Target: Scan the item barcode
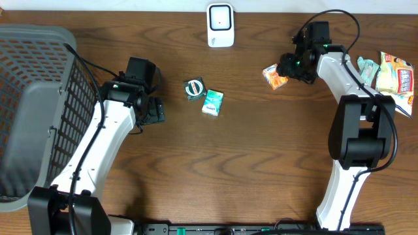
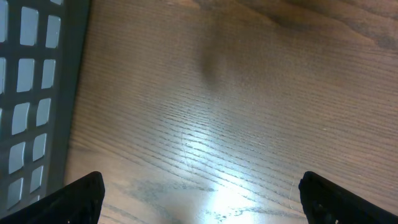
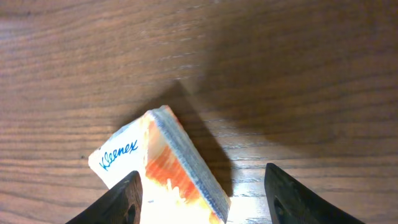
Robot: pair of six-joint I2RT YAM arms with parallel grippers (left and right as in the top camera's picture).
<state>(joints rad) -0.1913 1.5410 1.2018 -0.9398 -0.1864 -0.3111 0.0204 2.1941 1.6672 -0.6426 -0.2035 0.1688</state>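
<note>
Right jaws parted astride Kleenex pack (image 3: 168, 168); overhead alone shows scanner (image 1: 221, 25).

White arms (image 1: 108, 134), black joints (image 1: 360, 132), maybe LEDs (image 1: 298, 63).

Kleenex pack (image 3: 177, 177): small tissue pack, orange-patterned face plus a white face with blue logo. It sits on the table (image 1: 261, 163), skewed diagonally to the wood grain, with one long edge raised toward the wrist camera. Scanner (image 1: 221, 25): white, rounded, at the far table edge, well left of the pack.
</note>
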